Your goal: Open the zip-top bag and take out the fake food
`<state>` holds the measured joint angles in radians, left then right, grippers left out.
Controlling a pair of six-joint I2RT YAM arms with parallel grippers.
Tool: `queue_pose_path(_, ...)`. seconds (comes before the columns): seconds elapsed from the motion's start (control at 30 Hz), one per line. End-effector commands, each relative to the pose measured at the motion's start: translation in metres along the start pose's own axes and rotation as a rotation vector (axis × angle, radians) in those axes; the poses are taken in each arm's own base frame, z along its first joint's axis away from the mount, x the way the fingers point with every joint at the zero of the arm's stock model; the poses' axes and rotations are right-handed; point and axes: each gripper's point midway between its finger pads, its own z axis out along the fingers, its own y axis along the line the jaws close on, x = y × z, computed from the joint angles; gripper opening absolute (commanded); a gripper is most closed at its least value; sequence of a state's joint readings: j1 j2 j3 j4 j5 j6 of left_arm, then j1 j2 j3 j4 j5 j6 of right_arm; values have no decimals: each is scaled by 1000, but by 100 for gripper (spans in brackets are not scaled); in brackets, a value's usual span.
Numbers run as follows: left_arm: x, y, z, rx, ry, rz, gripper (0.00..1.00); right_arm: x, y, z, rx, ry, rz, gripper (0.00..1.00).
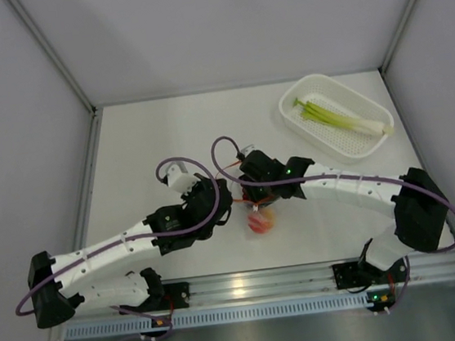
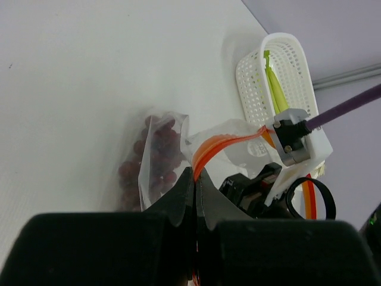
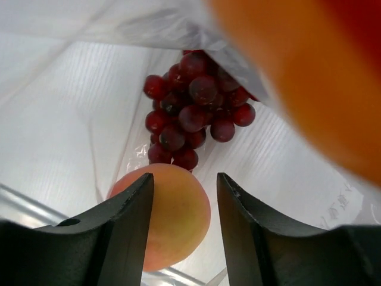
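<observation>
The zip-top bag [image 2: 166, 149] lies at mid-table, its mouth held up. My left gripper [image 2: 198, 174] is shut on the bag's orange-red zipper strip [image 2: 214, 146]. In the top view it [image 1: 228, 207] sits just left of the bag [image 1: 259, 216]. My right gripper [image 3: 184, 179] is open with its fingers reaching into the bag mouth. The round orange-pink fruit [image 3: 172, 217] lies just beyond its fingers, partly behind the left one. The grape bunch [image 3: 196, 107] lies deeper in the bag and also shows in the left wrist view [image 2: 149, 164]. The green stalk [image 1: 345, 116] lies in the basket.
The white perforated basket [image 1: 309, 128] stands at the back right and shows in the left wrist view [image 2: 253, 89]. Grey walls enclose the table on three sides. The arms' purple cables [image 1: 225, 150] loop above the bag.
</observation>
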<state>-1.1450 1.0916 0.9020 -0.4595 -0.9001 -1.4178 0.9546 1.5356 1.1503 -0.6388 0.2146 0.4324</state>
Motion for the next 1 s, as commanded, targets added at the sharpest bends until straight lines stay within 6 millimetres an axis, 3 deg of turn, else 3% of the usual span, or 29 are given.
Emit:
queue_pose_path(0.0, -8, -6, 0, 6, -61, -27, 0, -2, 25, -29, -149, -33, 33, 48)
queue_pose_path(0.2, 11, 2, 4, -15, -62, 25, 0, 14, 36, -40, -252, -16, 28, 65)
queue_pose_path(0.33, 19, 5, 7, -24, -57, 54, 0, 27, 31, -39, -250, -5, 27, 69)
queue_pose_path(0.53, 14, 4, 7, -24, -75, 79, 0, 61, 34, -33, -271, 64, -2, 80)
queue_pose_path(0.77, 6, -1, 2, -8, -87, 82, 0, 86, 38, -24, -281, 103, -8, 82)
queue_pose_path(0.9, 2, 0, 0, -3, -89, 99, 0, 99, 41, -25, -289, 127, -28, 92)
queue_pose_path(0.97, 1, 0, -1, 0, -88, 97, 0, 107, 39, -25, -285, 135, -33, 92)
